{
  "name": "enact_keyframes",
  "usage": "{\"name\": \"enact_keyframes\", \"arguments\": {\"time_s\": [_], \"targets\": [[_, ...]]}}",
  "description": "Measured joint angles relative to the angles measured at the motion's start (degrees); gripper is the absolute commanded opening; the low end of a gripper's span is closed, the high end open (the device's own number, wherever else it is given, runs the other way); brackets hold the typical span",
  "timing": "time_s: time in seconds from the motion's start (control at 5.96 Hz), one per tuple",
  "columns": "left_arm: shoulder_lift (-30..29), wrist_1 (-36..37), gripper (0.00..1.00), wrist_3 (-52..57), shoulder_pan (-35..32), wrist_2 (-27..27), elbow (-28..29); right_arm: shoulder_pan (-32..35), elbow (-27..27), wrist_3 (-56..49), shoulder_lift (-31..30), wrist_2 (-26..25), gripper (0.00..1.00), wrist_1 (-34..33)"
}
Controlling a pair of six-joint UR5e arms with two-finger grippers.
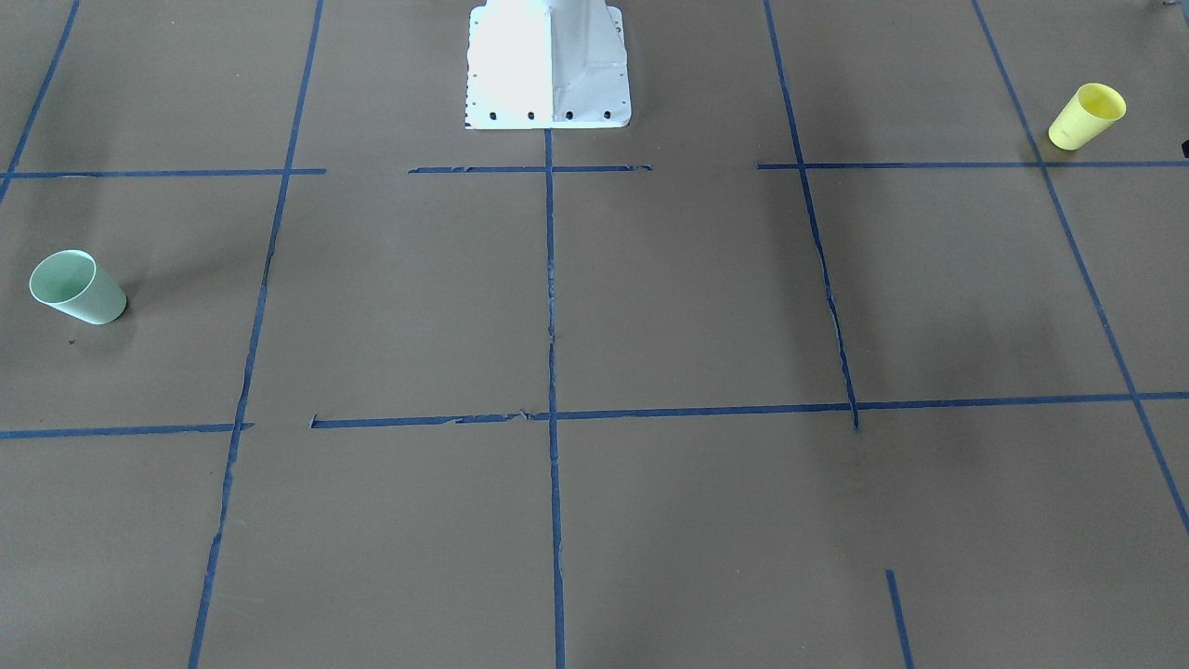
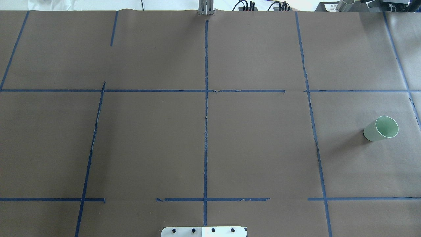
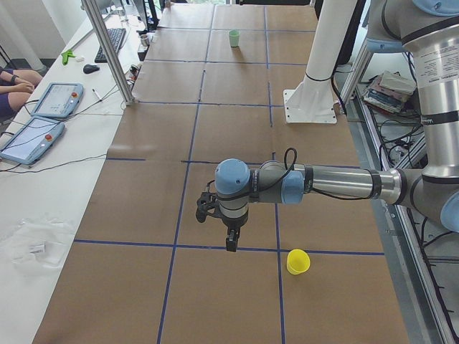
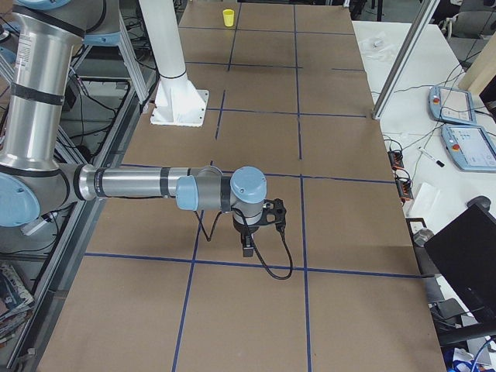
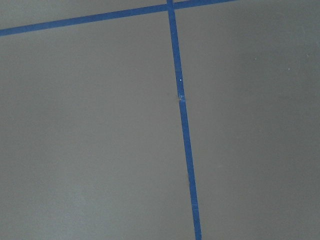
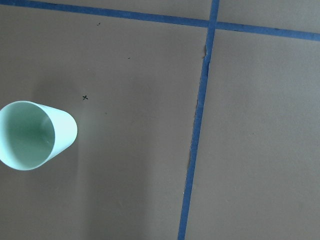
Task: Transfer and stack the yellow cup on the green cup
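- The yellow cup (image 3: 297, 261) stands mouth up near the left gripper (image 3: 231, 246), not touching it, on the side towards the robot.
- The green cup (image 2: 381, 128) stands mouth up at the opposite end of the table, where the right gripper (image 4: 247, 249) hangs.
- For both grippers I cannot tell whether the fingers are apart or together.
- The cups are smooth, tapered plastic; the table (image 1: 650, 307) is matte brown with blue tape lines.

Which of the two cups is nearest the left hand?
The yellow cup, standing on the table close beside the left hand; the green cup stands far off at the opposite end.
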Motion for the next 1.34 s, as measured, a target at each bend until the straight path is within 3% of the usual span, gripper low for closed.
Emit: {"name": "enact_keyframes", "arguments": {"time_s": [0.5, 1.01, 1.34], "targets": [[-0.2, -0.1, 1.0, 0.1, 0.3, 0.5, -0.4, 0.0, 0.0, 0.0, 0.0, 0.0, 1.0, 0.0], [-6.9, -2.4, 1.0, -0.1, 0.1, 0.9, -1.7, 0.0, 0.0, 0.1, 0.1, 0.0, 1.0, 0.0], [-6.4, -5.0, 1.0, -10.8, 1.1, 1.3, -4.6, 0.0, 0.0, 0.1, 0.1, 0.0, 1.0, 0.0]]}}
